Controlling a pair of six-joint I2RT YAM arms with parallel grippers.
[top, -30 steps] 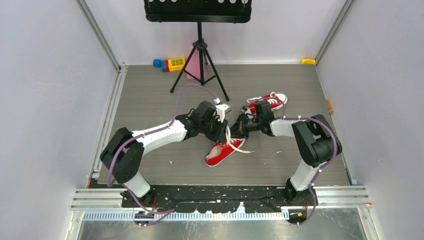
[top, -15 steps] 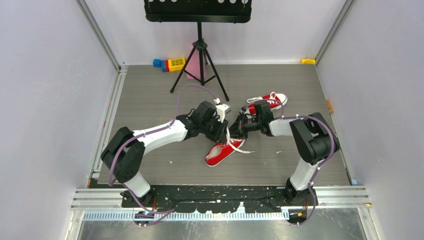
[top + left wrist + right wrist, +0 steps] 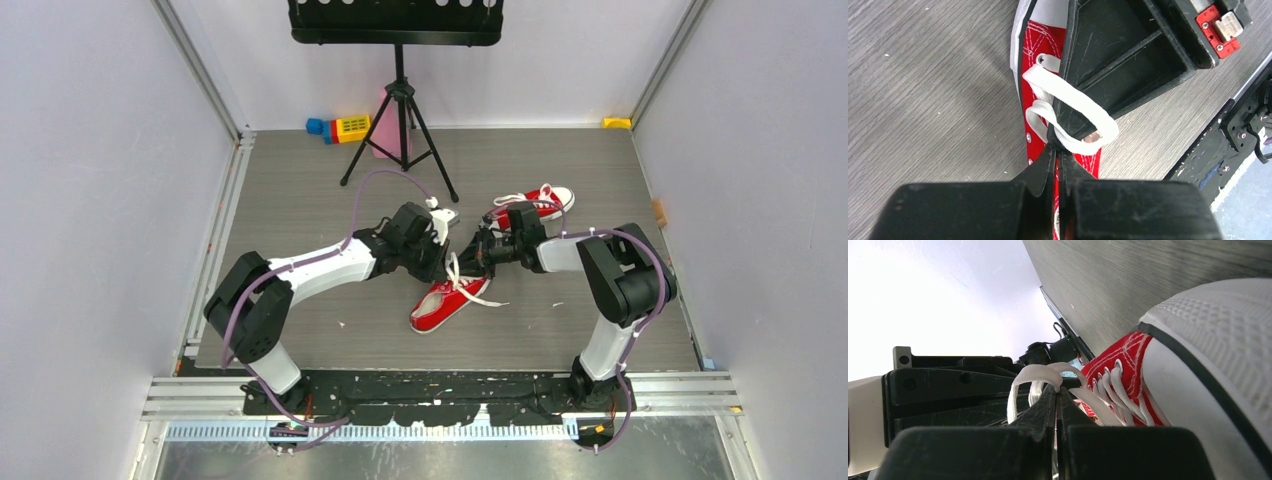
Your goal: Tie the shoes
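Note:
Two red sneakers with white laces lie on the grey floor. The near shoe [image 3: 440,305] lies just below both grippers, and the far shoe [image 3: 540,203] lies behind the right arm. My left gripper [image 3: 447,262] and right gripper [image 3: 478,258] meet tip to tip over the near shoe. In the left wrist view the left gripper [image 3: 1057,145] is shut on a white lace loop [image 3: 1068,102] that wraps round the right gripper's finger [image 3: 1108,75]. In the right wrist view the right gripper [image 3: 1057,390] is shut on a lace loop [image 3: 1038,374] beside the shoe's eyelets [image 3: 1125,365] and toe cap [image 3: 1218,340].
A black music stand tripod [image 3: 400,120] stands at the back centre, with coloured toy blocks [image 3: 340,128] and a pink object [image 3: 384,130] beside it. A yellow piece [image 3: 617,122] sits in the back right corner. White walls close in both sides.
The right arm's elbow has shifted slightly left. Both grippers stay together over the near shoe, holding the lace.

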